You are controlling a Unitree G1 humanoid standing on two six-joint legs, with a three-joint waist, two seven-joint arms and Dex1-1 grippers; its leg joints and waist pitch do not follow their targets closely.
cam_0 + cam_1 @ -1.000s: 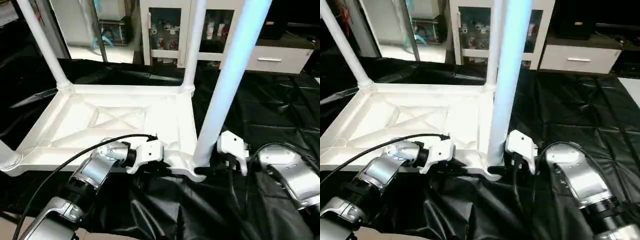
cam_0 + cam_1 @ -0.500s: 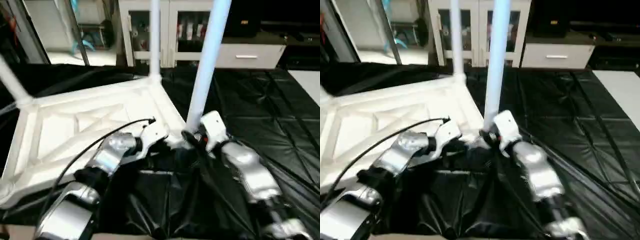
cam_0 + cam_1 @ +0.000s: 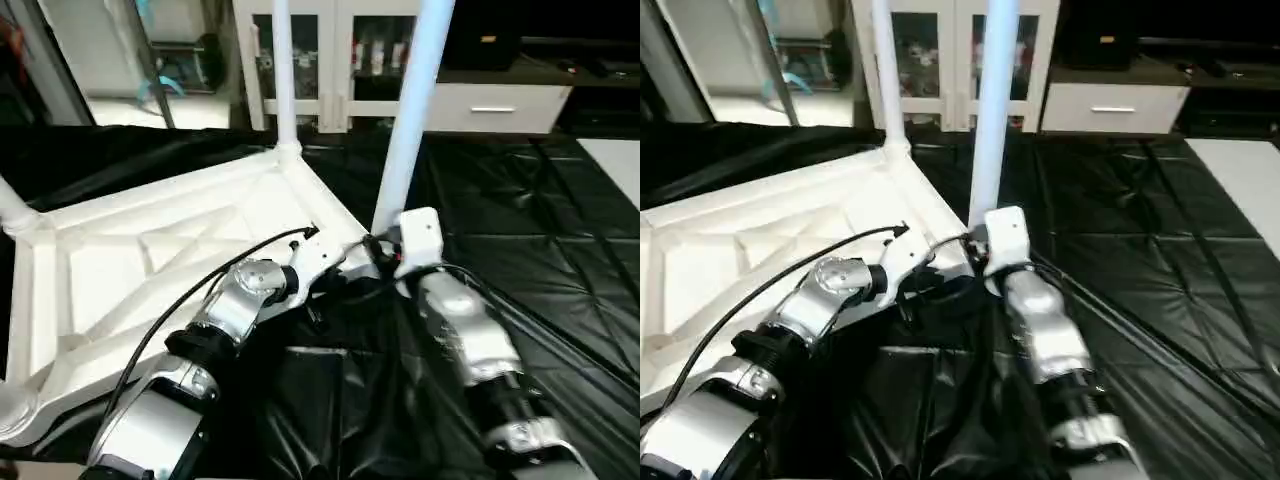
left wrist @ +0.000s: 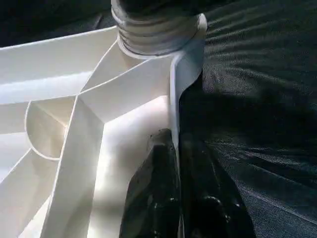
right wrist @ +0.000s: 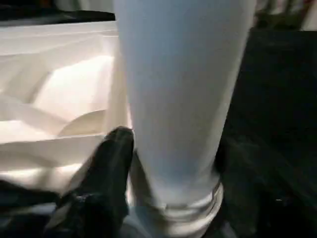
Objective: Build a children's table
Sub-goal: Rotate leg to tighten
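The white tabletop (image 3: 150,250) lies upside down on a black cloth, its X-ribs facing up. Four white legs stand upright in its corner sockets: one near (image 3: 410,110), one far (image 3: 283,80), two at the left (image 3: 15,212). My left gripper (image 3: 330,262) is shut on the tabletop's thin rim (image 4: 173,89), just beside the near leg's threaded socket (image 4: 153,34). My right gripper (image 3: 385,248) is shut around the base of the near leg (image 5: 173,99), with one black finger (image 5: 106,168) pressed against its side.
The black cloth (image 3: 540,220) spreads in folds to the right and front. A white glass-door cabinet (image 3: 330,60) and a white drawer unit (image 3: 500,105) stand behind. A black cable (image 3: 190,290) arcs over my left forearm.
The whole view has swung, so the tabletop now sits turned in the picture and my right forearm reaches up from below. Both grippers keep their holds on the rim and the leg.
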